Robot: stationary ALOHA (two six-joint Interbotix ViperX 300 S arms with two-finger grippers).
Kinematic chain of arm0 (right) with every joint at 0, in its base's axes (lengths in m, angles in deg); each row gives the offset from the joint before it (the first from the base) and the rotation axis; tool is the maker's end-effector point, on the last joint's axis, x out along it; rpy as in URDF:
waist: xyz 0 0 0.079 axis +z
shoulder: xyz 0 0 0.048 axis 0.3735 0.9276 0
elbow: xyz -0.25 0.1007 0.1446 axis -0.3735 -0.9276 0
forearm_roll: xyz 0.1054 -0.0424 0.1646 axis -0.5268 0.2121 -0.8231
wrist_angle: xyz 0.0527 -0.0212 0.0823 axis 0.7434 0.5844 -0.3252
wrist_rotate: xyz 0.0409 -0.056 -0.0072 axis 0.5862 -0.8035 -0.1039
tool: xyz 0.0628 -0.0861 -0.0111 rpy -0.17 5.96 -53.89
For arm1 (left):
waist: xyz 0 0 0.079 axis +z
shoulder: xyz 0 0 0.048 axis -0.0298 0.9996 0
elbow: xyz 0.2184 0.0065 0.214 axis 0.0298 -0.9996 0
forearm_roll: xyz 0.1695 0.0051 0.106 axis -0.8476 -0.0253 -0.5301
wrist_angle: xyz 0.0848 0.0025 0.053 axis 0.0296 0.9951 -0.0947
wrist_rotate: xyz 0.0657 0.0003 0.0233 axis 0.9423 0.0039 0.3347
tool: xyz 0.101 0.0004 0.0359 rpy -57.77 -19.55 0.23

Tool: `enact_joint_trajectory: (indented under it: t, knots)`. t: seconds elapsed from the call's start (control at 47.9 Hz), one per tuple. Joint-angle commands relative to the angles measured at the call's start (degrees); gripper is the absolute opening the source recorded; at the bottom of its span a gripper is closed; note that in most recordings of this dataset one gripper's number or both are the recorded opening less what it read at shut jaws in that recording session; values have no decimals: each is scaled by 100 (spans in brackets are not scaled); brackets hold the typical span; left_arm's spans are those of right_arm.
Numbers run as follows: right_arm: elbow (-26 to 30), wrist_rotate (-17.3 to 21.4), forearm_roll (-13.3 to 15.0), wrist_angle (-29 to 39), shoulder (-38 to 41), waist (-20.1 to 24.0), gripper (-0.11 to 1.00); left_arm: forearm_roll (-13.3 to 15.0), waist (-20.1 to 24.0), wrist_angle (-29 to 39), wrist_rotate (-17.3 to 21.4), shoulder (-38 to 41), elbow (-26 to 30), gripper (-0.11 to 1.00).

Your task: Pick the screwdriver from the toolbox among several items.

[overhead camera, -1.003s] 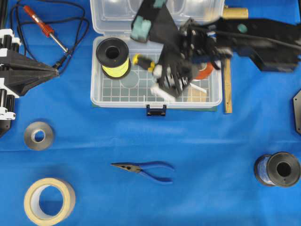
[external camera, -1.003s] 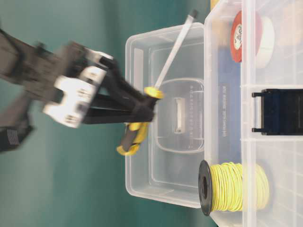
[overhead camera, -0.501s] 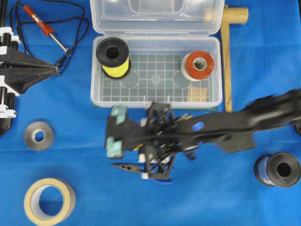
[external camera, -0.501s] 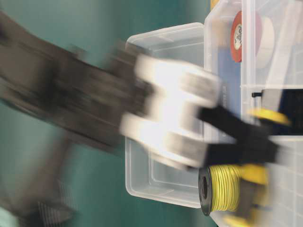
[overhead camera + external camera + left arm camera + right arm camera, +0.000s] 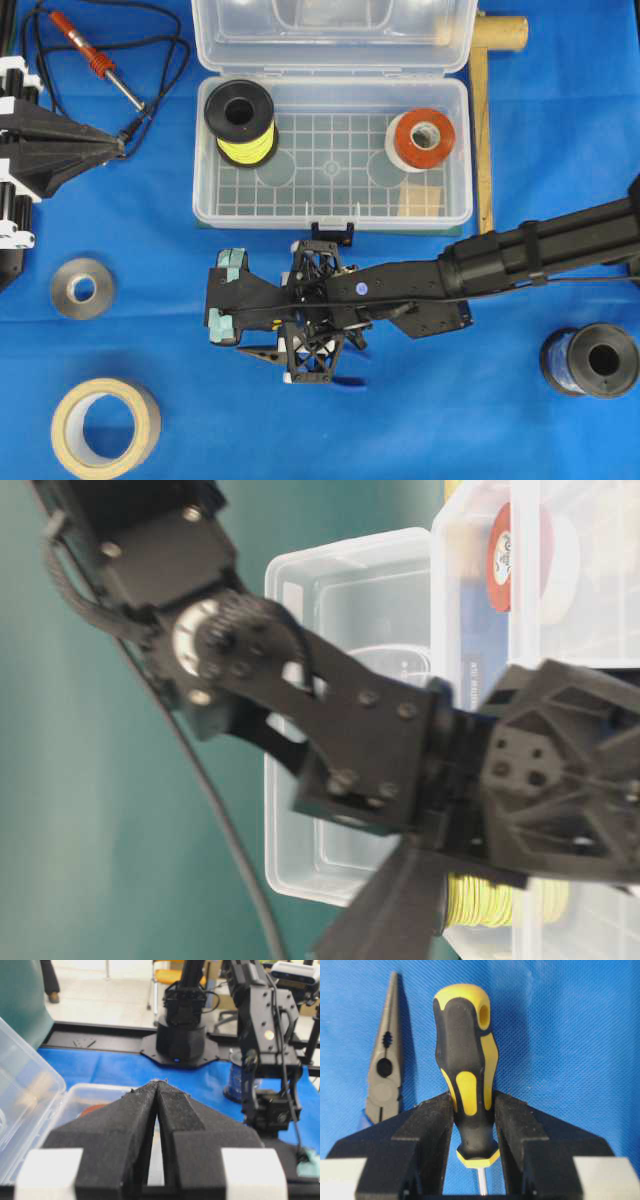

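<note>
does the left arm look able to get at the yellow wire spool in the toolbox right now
Probably yes: the toolbox lid is open, the yellow wire spool sits uncovered nearest the left pincer, and the right arm is in front of the box.

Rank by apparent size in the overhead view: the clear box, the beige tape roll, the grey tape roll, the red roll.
1. Clear box, by far the largest.
2. Beige tape roll.
3. Grey tape roll and red roll look about alike; I won't rank them.

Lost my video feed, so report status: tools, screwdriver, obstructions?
Right tool shut on screwdriver, out of toolbox, over blue cloth. Left tool shut, empty. Pliers lie just beside.
</note>
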Motion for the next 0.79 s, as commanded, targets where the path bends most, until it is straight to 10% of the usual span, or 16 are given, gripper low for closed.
enact_joint_trajectory:
  t: [0.0,0.188,0.397,0.773]
  knots:
    - [88,9,-149,0,-88,-70,27,9,26,-26,9,18,53,0]
    - [88,35,-193,141,-149,-79,30,9,62,-18,9,-9,53,0]
    - [70,9,9,826,-888,-70,82,9,70,53,0,-62,53,0]
    - [-1635,88,1107,519,-3577,70,77,9,62,264,-79,-211,26,0]
